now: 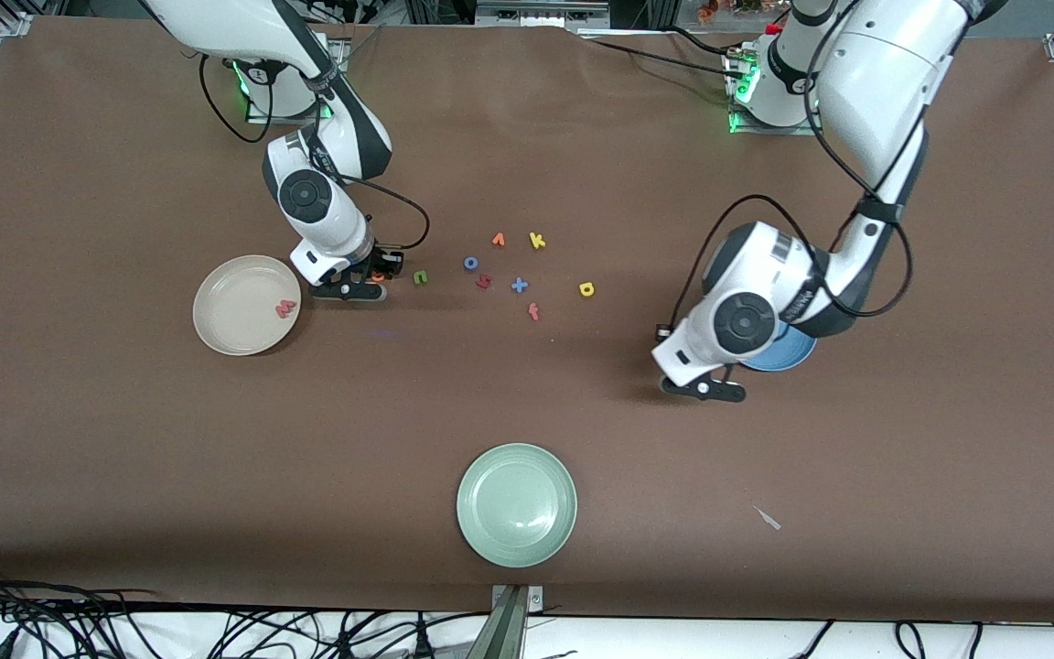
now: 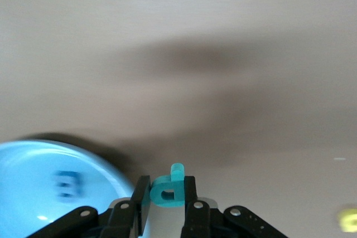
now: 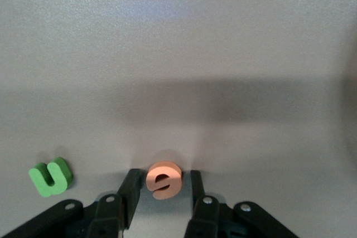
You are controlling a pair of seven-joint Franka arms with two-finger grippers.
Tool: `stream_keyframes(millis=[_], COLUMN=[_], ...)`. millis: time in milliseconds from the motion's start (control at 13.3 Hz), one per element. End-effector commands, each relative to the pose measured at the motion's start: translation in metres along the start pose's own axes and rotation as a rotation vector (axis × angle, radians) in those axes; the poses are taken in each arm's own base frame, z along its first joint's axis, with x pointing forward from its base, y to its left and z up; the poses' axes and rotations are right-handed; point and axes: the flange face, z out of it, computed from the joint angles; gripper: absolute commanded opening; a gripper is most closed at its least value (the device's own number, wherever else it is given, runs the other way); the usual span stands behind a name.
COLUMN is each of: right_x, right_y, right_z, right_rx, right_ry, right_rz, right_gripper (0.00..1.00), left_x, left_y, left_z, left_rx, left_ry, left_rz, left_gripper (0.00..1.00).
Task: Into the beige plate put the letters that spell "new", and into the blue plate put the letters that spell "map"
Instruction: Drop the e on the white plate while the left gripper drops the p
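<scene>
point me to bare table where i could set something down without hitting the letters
Bare brown table lies between the pale green plate and the letter cluster, and nearer the front camera than the beige plate. It is crowded from the green "n" to the yellow "a".

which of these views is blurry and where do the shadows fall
Left wrist view: smeared, the blue plate and the blue letter in it soft; only the teal "p" in the left claw is fairly crisp. Right wrist view: sharp, a broad shadow on the table above the orange "e". Front view: clear, even light.
</scene>
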Motion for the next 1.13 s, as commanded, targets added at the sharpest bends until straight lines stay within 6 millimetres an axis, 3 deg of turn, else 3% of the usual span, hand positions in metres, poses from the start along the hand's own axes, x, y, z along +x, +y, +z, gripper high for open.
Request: stream_keyframes(millis=[0, 151, 377, 527, 753, 828, 904, 979, 1054], right_x=[-0.003, -0.002, 0.000, 0.011, 0.048, 0.058, 0.063, 0.069, 0.072], right_y=[0.001, 0.001, 0.000, 0.000, 0.035, 0.058, 0.074, 0.092, 0.105], right_z=[0.005, 0.005, 0.000, -0.028, -0.076, -0.087, -0.091, -0.093, -0.092], right_rx=[-0.001, 0.001, 0.003, 0.003, -0.046, -0.051, -0.051, -0.052, -0.054], right_ry=[-0.002, 0.001, 0.005, 0.004, -0.091, -0.104, -0.114, -0.114, -0.118], right_rz=[-0.003, -0.003, -0.002, 0.000, -0.043, -0.073, -0.109, -0.126, -0.150], right_gripper=[0.35, 0.30, 0.21, 0.15, 0.13, 0.13, 0.13, 0.13, 0.12], left_x=[-0.001, -0.011, -0.044, -0.055, -0.089, -0.089, -0.088, -0.088, -0.086], left_y=[-0.066, -0.091, -0.091, -0.099, -0.098, -0.099, -0.101, -0.098, -0.098], left_z=[0.008, 0.021, 0.032, 0.042, 0.046, 0.050, 0.053, 0.052, 0.050], left_rx=[0.018, 0.007, 0.027, 0.026, 0.047, 0.043, 0.040, 0.041, 0.042], left_ry=[-0.036, -0.077, -0.132, -0.158, -0.176, -0.170, -0.171, -0.169, -0.165], left_rz=[0.091, 0.104, 0.112, 0.108, 0.116, 0.115, 0.112, 0.115, 0.116], left_gripper=[0.02, 0.02, 0.02, 0.05, 0.08, 0.24, 0.82, 1.00, 1.00])
